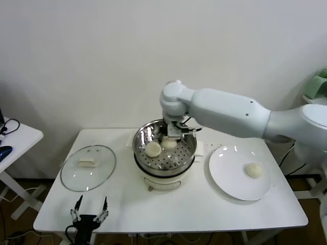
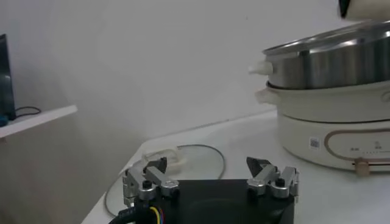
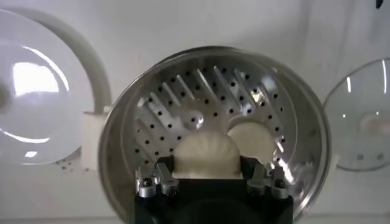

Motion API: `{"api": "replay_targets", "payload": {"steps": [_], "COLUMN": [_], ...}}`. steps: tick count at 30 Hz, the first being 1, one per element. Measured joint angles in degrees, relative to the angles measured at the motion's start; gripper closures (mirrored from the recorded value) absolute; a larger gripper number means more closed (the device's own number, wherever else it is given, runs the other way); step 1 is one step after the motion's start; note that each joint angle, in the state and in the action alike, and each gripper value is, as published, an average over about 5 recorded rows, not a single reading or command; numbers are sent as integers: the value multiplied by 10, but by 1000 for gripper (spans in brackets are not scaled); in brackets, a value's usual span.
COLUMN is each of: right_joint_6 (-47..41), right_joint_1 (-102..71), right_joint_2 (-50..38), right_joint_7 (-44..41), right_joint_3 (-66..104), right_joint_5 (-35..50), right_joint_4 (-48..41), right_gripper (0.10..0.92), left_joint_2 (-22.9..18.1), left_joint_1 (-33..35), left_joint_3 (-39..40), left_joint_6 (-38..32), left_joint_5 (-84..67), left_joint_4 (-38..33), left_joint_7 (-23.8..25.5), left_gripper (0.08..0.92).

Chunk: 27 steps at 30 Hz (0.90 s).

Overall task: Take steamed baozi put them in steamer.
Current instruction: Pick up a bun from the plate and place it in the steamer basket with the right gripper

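The steamer [image 1: 140, 139] stands mid-table, a shiny steel pot with a perforated tray [image 3: 183, 97] on a white base [image 2: 341, 128]. My right gripper [image 1: 171, 137] reaches down inside it, shut on a baozi [image 3: 206, 152] held just above or on the tray; I cannot tell which. A second baozi [image 1: 153, 149] lies on the tray beside it, and also shows in the right wrist view [image 3: 255, 137]. A third baozi [image 1: 253, 170] sits on the white plate [image 1: 230, 178]. My left gripper [image 1: 90, 208] is parked open at the table's front left edge, also in the left wrist view [image 2: 207, 165].
The flat glass lid [image 1: 88, 167] lies on the table left of the steamer and shows in both wrist views [image 2: 183, 159] [image 3: 359, 122]. The plate [image 3: 36, 91] is right of the steamer. A side table [image 1: 15, 138] stands at far left.
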Motion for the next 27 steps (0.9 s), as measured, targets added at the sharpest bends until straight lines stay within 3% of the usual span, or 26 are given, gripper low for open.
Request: {"api": "replay_targets", "payload": {"steps": [27], "right_joint_6": [-5], "right_joint_1": [-35], "right_joint_2": [33], "right_joint_7": [2], "right_joint_3": [-39], "right_joint_5": [28], "right_joint_4": [-37], "right_gripper": [330], "left_joint_2": [4], "left_joint_1": [-10], "left_joint_3": [3], "left_joint_6": [11], "left_joint_5": [-2], "left_joint_4": [6], "left_joint_7": [-4], "left_gripper": [177]}}
